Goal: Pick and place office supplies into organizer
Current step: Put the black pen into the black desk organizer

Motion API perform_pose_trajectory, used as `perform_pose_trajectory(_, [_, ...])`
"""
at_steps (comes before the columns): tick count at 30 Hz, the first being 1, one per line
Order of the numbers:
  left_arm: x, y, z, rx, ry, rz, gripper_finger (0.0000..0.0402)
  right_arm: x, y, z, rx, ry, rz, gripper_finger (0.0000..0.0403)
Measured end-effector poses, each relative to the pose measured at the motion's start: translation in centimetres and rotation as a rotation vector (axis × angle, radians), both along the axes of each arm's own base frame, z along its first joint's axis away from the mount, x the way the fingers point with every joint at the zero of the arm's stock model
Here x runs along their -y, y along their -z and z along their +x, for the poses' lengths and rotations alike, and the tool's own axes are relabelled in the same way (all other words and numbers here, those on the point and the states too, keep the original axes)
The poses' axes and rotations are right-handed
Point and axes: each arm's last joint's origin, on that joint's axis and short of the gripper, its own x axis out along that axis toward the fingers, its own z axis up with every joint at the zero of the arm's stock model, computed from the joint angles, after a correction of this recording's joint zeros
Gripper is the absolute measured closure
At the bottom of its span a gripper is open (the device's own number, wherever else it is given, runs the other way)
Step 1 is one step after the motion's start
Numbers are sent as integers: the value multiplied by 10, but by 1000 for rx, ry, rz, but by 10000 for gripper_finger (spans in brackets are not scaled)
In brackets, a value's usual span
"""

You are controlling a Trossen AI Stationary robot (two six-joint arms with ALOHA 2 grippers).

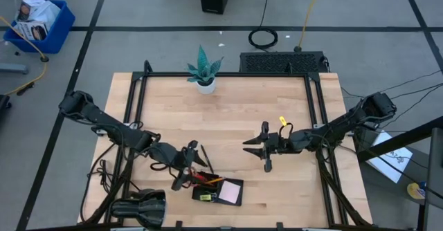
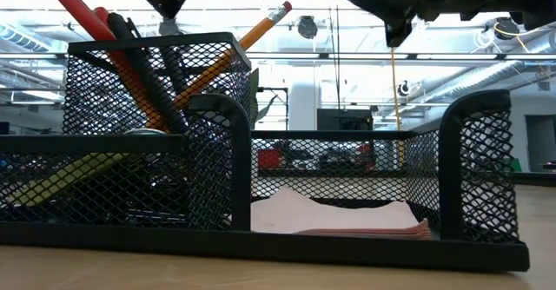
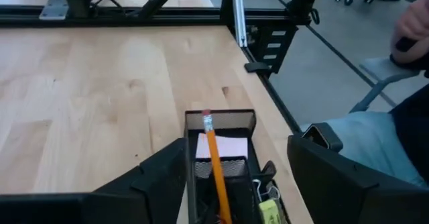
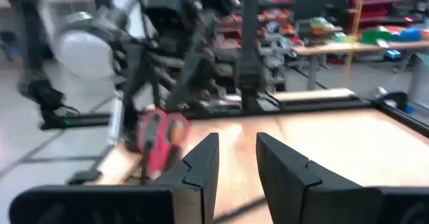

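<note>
Blurred red-handled scissors (image 4: 159,138) behind right claw (image 4: 236,158).

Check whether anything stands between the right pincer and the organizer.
Nothing visible does: only bare table lies between the right pincer and the organizer. The left pincer hovers over the organizer's far end, off that line.

A wooden table (image 1: 228,120) fills the middle of the floor. A potted teal plant (image 1: 204,70) stands at the table's far edge. A black rounded lamp (image 1: 140,209) sits at the table's near left corner. A blue bin (image 1: 40,25) lies well off the table's far left corner. A coiled black cable (image 1: 264,38) lies beyond the table's far edge
</note>
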Motion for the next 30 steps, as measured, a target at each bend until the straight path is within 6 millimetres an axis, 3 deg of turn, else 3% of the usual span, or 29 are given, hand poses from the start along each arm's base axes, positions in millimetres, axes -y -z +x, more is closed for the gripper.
perform_pose_trajectory(8, [-1, -4, 1, 33, 1, -10, 143, 11, 5, 6, -108, 95, 32, 312])
perform_pose_trajectory(15, [-28, -4, -14, -109, -42, 88, 164, 12, 8, 10, -225, 104, -50, 312])
perform_pose_trajectory(24, [-63, -22, -47, -149, -338, 245, 192, 13, 12, 10, -261, 103, -114, 312])
perform_pose_trajectory(30, [-77, -15, -52, -231, -481, 369, 221, 21, 20, 6, -283, 130, -118, 312])
